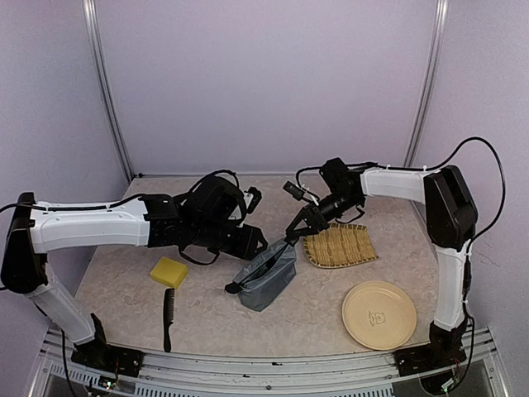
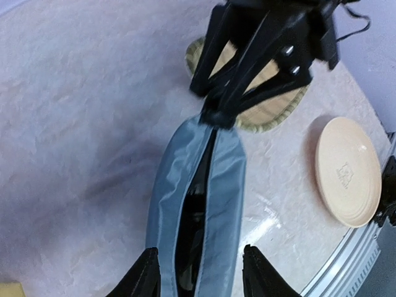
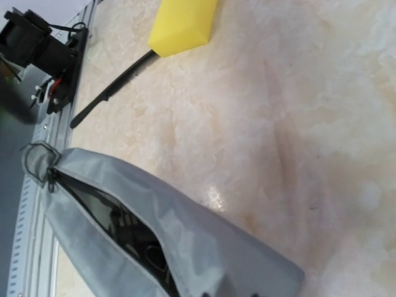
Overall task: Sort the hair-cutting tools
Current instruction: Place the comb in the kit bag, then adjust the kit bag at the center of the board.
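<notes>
Comb [image 1: 169, 318] just before sponge [image 1: 169, 271], both left of pouch [image 1: 269, 277]; plate [image 1: 378, 314] right.

Readable text: I find none in any of my three views.
Plate [image 1: 398, 332]: a small raised mark [image 2: 344, 175] sits at its middle. From the top view and the left wrist view I cannot make it out as letters, a number or a brand.
</notes>
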Tool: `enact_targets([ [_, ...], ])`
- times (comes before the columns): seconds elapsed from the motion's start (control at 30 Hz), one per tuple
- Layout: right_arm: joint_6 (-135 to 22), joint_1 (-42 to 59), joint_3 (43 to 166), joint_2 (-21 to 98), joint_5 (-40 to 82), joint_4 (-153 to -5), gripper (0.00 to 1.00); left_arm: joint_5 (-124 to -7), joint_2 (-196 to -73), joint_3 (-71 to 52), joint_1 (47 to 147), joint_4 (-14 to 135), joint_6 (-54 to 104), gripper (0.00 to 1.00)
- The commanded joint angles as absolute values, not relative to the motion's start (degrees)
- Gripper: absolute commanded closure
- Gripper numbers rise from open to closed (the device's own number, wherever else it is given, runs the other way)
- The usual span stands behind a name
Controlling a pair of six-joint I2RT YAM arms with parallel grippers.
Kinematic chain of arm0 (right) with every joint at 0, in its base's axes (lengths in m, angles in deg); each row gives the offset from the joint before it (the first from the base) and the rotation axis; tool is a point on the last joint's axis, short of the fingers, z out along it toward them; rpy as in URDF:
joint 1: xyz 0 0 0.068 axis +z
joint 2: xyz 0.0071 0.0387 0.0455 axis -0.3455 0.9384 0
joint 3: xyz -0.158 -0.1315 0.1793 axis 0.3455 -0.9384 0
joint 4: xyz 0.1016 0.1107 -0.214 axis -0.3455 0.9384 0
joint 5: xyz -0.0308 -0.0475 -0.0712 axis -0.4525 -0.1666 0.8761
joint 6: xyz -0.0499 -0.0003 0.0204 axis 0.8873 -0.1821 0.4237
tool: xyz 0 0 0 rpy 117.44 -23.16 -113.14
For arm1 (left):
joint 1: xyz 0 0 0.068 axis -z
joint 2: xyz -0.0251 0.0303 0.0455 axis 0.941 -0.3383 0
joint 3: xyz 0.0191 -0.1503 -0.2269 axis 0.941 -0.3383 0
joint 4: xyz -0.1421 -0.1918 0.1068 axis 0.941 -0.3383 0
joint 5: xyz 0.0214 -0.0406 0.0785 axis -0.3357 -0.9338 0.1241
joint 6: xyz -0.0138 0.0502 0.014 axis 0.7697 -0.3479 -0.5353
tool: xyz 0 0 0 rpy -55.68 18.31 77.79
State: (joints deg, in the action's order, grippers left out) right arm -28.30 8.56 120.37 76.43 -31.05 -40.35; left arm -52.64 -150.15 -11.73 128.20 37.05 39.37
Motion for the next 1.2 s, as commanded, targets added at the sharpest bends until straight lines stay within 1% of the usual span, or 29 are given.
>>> enact_targets([
  [0.0,-27.3,8.9,119.7,74.9,-29.4,-40.7,0.63,-52.2,-148.8,-17.5,128.4,30.5,46.8,0.55],
  [0.2,-26.6,8.9,118.9,74.8,-28.7,-40.0,0.62,-56.0,-145.1,-23.3,129.5,30.4,51.3,0.55],
  [0.23,-26.6,8.9,119.0,74.8,-28.9,-39.9,0.64,-56.9,-144.9,-24.1,129.5,30.8,51.7,0.56],
  [0.3,-26.6,8.9,119.2,75.1,-29.4,-39.5,0.72,-58.7,-144.4,-25.1,129.4,31.7,52.3,0.59],
  [0.43,-26.6,8.9,119.4,75.4,-30.8,-38.6,0.85,-61.9,-144.7,-26.3,128.7,33.5,52.7,0.72],
  [0.53,-26.3,8.9,119.2,75.2,-31.1,-38.2,0.95,-64.1,-145.0,-26.5,128.3,34.1,52.3,0.84],
  [0.57,-26.3,8.9,119.2,75.1,-31.5,-37.9,0.97,-64.4,-144.9,-26.4,128.2,34.1,52.0,0.89],
  [0.6,-26.2,8.7,119.4,75.0,-32.5,-37.6,0.99,-64.4,-144.7,-26.1,128.0,33.8,51.6,0.94],
  [0.67,-26.6,7.6,119.7,74.6,-35.4,-37.0,1.0,-62.8,-143.4,-26.1,127.8,33.0,50.9,0.99],
  [0.8,-27.5,4.9,118.6,73.9,-39.9,-37.9,1.0,-62.1,-139.8,-28.9,125.8,33.6,50.3,1.0],
  [1.07,-29.7,4.8,116.7,76.5,-43.2,-38.8,1.0,-60.8,-138.5,-29.5,121.9,32.1,47.7,0.99],
  [1.13,-30.1,4.9,116.3,77.0,-43.1,-39.3,1.0,-59.9,-138.7,-28.8,120.6,31.9,46.8,0.94],
  [1.17,-30.3,5.0,116.3,77.2,-43.1,-39.4,1.0,-58.9,-139.0,-28.2,119.9,31.5,46.5,0.89],
])
